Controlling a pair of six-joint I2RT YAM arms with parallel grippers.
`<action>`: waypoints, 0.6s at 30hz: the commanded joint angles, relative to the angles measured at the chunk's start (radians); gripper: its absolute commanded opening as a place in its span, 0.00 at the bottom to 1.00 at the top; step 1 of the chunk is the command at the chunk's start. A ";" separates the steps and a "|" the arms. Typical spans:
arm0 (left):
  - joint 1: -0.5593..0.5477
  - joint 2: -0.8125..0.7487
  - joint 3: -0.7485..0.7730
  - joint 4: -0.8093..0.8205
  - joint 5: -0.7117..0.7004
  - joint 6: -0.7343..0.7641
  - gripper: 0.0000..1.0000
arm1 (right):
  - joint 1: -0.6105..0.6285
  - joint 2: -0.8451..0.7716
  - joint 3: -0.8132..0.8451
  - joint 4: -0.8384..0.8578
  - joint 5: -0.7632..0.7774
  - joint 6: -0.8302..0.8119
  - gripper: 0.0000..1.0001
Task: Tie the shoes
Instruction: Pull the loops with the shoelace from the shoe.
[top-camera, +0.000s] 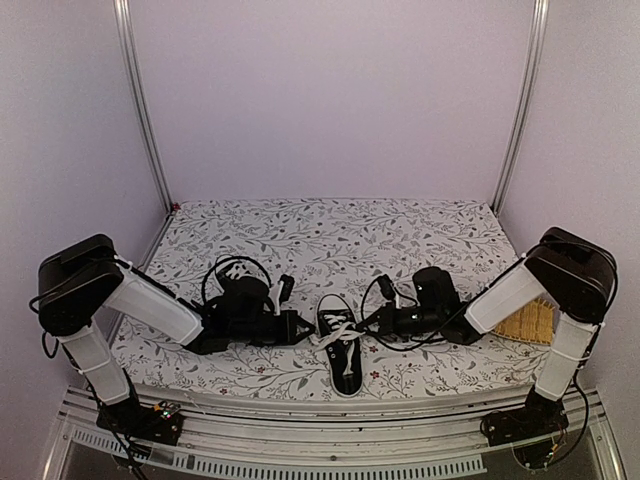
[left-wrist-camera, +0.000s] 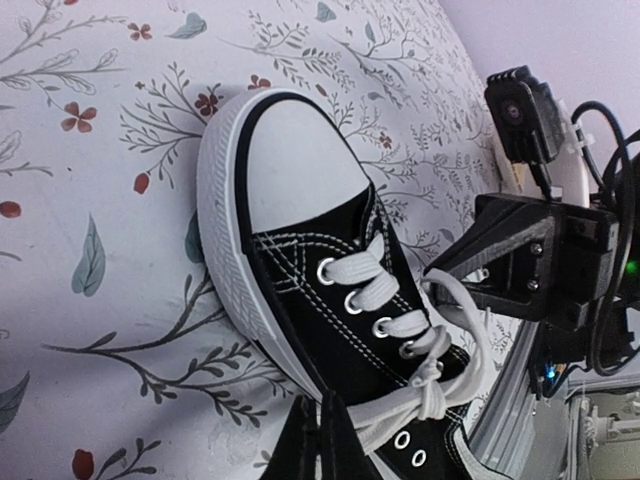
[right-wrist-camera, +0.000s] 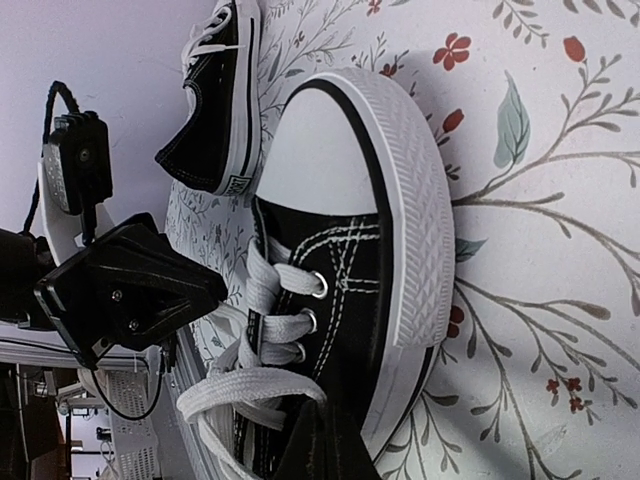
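Left gripper (top-camera: 303, 330): lying low on the floral cloth (top-camera: 420, 235), its jaws pressed together and pinching a strand of the laces (left-wrist-camera: 372, 296) on the shoe's left side.
Shoe being tied (top-camera: 345, 368): sitting between the two grippers near the middle of the table's front edge, sole flat on the cloth, toe cap pointing away from the arm bases.
Right gripper (top-camera: 370, 322): reaching in from the opposite side, fingers likewise clamped on a lace strand that is running back to the eyelets.
Handling: the shoe is looking small and light, so I judge it to be prone to sliding or tipping under a one-sided pull. The canvas is soft and the rubber sole stiff. The flat laces are limp (probably a little slick), so the free strands near the tongue are offering the best hold.
Views: the right wrist camera is showing the second shoe (right-wrist-camera: 222, 95) lying beyond the left gripper, where the top camera is mostly hiding it behind the left arm. The left wrist camera is showing a twist in the laces by the upper eyelets, which is too small to read from above.
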 joint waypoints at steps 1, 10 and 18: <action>0.011 0.009 0.011 0.003 -0.012 0.005 0.00 | -0.001 -0.059 -0.028 0.035 0.075 -0.002 0.02; 0.012 0.012 0.017 0.003 -0.013 0.013 0.00 | -0.007 -0.129 -0.057 -0.036 0.245 -0.091 0.02; 0.013 0.013 0.012 -0.004 -0.041 0.007 0.00 | -0.007 -0.140 -0.062 -0.100 0.360 -0.151 0.02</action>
